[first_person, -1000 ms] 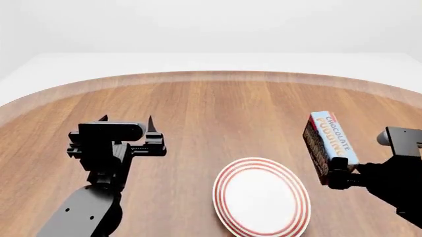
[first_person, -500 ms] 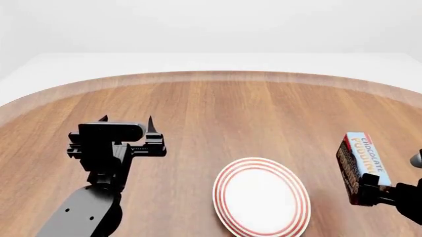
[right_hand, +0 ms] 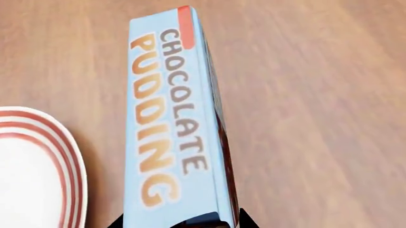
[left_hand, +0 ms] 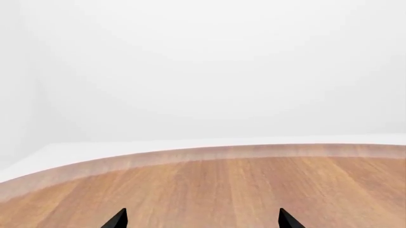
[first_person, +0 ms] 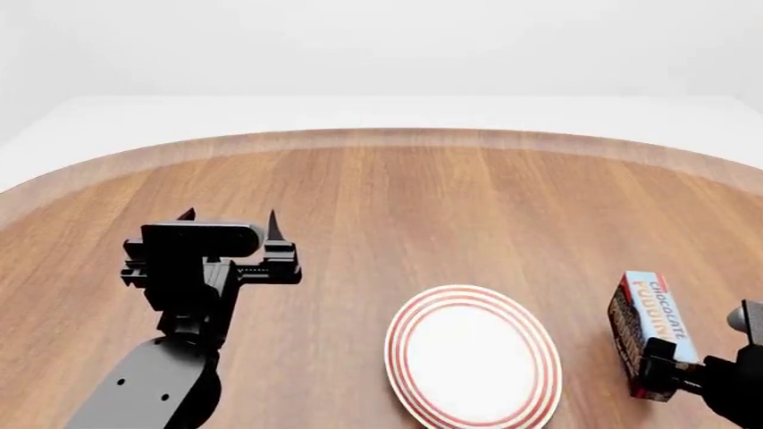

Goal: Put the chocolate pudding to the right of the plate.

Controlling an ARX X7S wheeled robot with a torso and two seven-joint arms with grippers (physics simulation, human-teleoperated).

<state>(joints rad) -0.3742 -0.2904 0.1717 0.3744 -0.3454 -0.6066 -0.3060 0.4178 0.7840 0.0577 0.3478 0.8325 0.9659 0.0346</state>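
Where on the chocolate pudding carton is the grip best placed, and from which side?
Across the two broad dark brown sides of the narrow blue-topped chocolate pudding carton, at its near end, coming from the robot's side as the right gripper does: that thin width fits between the fingers.

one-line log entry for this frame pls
phase: placing | right gripper: shut on chocolate pudding, right of plate, apart from rim | left gripper: open, empty, over table

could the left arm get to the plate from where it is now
Probably yes. The left pincer is open and holds nothing, and only bare wood lies between it and the plate. The chocolate pudding is on the plate's far side, in the right pincer.
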